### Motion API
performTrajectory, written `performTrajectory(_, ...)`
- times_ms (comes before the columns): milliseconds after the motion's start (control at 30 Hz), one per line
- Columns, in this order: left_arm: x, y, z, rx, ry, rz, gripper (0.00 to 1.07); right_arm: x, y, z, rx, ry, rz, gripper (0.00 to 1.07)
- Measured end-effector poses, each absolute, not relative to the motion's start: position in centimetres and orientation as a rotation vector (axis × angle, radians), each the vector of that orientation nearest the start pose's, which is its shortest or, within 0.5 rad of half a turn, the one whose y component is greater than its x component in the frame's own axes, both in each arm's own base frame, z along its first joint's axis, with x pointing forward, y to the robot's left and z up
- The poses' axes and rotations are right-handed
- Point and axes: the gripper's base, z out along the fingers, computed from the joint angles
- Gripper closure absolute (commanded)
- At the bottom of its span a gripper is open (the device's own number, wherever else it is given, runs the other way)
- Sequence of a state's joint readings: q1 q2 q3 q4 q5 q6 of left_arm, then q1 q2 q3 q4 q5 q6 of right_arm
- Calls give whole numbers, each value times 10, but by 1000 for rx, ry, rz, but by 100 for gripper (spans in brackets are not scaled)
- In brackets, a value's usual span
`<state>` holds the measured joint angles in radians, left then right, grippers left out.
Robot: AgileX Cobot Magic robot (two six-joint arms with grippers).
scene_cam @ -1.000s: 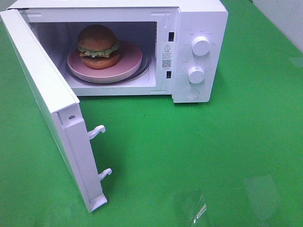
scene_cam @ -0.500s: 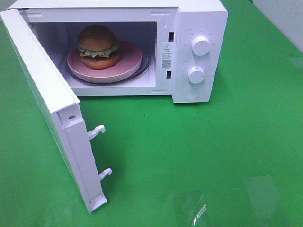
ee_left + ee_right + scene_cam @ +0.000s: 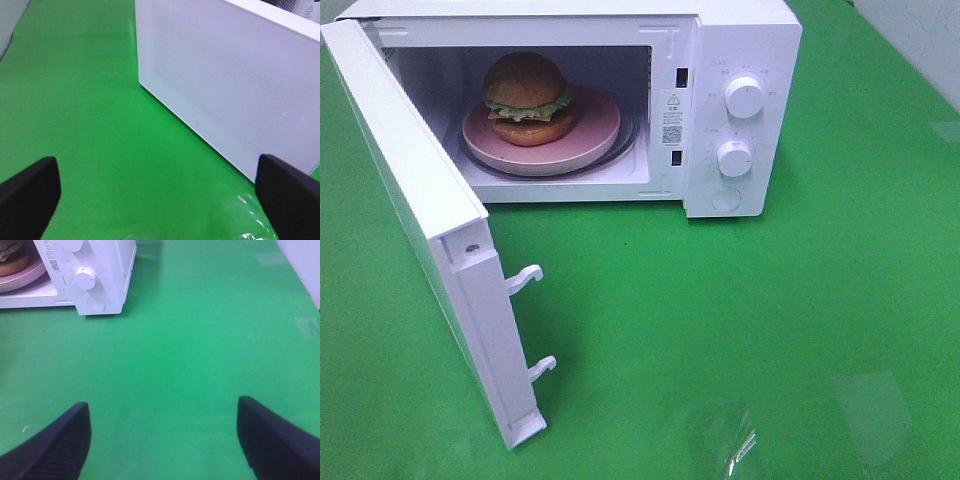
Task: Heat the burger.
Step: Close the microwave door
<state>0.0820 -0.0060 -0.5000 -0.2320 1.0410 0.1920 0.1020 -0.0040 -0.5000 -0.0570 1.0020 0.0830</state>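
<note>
The burger [image 3: 526, 97], golden-brown bun with green and dark filling, sits on a round pink plate [image 3: 595, 135] inside the white microwave [image 3: 740, 40], whose door [image 3: 415, 200] stands swung wide open to the left. In the right wrist view a corner of the burger [image 3: 10, 252] and plate shows beside the knobs [image 3: 85, 277]. My left gripper [image 3: 155, 200] is open above the green cloth, facing the door's outer face [image 3: 230, 75]. Open too, my right gripper [image 3: 162, 437] hovers over bare cloth well in front of the microwave's control panel. Neither gripper shows in the high view.
Two white dials [image 3: 744, 97] [image 3: 734, 158] and a round button [image 3: 726, 199] sit on the microwave's right panel. Two latch hooks [image 3: 525, 278] stick out from the door's edge. Green cloth [image 3: 770, 330] covers the table; clear tape patches [image 3: 720, 440] lie near the front edge.
</note>
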Motion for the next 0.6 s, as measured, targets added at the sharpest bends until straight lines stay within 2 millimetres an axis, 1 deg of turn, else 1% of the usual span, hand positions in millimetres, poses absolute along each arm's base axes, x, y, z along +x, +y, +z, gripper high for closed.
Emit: performTrajectory(600,-5,-18,281,119,1995,-100,9,-3,-5,282,-16,1981,51,31)
